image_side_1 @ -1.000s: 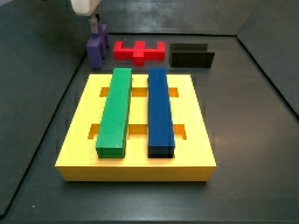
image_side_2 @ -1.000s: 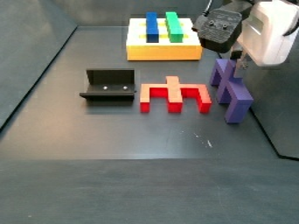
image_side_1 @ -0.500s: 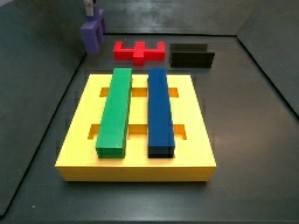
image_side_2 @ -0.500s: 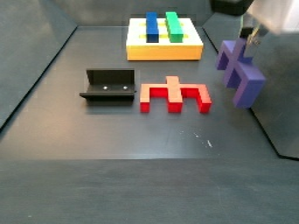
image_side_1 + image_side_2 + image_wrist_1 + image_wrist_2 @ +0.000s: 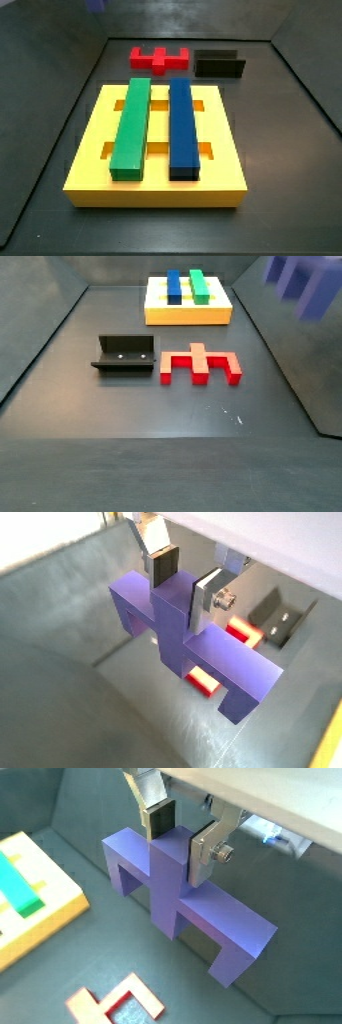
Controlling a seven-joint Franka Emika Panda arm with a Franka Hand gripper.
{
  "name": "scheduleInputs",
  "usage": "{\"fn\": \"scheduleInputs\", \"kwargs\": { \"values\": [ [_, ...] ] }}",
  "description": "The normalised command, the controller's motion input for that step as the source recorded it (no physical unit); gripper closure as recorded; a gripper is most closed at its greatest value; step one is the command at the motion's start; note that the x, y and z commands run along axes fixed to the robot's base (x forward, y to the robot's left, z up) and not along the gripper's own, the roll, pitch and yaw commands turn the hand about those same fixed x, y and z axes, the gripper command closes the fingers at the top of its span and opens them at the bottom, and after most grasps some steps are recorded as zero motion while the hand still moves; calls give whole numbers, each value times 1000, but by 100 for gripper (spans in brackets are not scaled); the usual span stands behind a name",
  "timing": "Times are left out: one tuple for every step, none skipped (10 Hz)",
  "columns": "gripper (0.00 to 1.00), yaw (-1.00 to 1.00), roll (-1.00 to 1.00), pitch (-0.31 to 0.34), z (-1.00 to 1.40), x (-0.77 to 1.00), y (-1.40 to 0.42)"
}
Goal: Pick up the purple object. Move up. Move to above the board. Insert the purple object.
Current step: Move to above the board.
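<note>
My gripper (image 5: 185, 584) is shut on the central stem of the purple object (image 5: 187, 642), one finger on each side of it. Both wrist views show this grip; the gripper (image 5: 181, 836) holds the purple object (image 5: 167, 893) well above the floor. In a side view the purple object (image 5: 301, 281) hangs blurred at the top right edge, with the gripper itself out of frame. The board (image 5: 94, 165) is a yellow slab with a green bar (image 5: 130, 125) and a blue bar (image 5: 183, 125). It also shows in the other side view (image 5: 187, 314) and at the edge of a wrist view (image 5: 40, 923).
A red notched block (image 5: 201, 364) lies on the dark floor, with the black fixture (image 5: 123, 354) beside it. Both sit beyond the board in a side view: the red block (image 5: 159, 58) and the fixture (image 5: 221, 64). Grey walls ring the floor.
The gripper has lifted the purple object off the floor beside the red block, straight up. It now hangs near the top edge of both side views.
</note>
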Motion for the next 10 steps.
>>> {"fn": "scheduleInputs", "kwargs": {
  "values": [
    [100,0,-7,117,420,62,-2],
    [100,1000,14,26,204,775,-1400],
    [100,1000,21,27,164,767,-1400],
    [100,1000,22,37,150,810,-1400],
    [100,1000,13,39,156,833,-1400],
    [100,1000,16,41,159,832,-1400],
    [100,1000,19,44,159,824,-1400],
    [100,1000,17,50,164,856,-1400],
    [100,1000,22,58,155,877,-1400],
    [100,1000,22,65,148,913,-1400]
  ]
}}
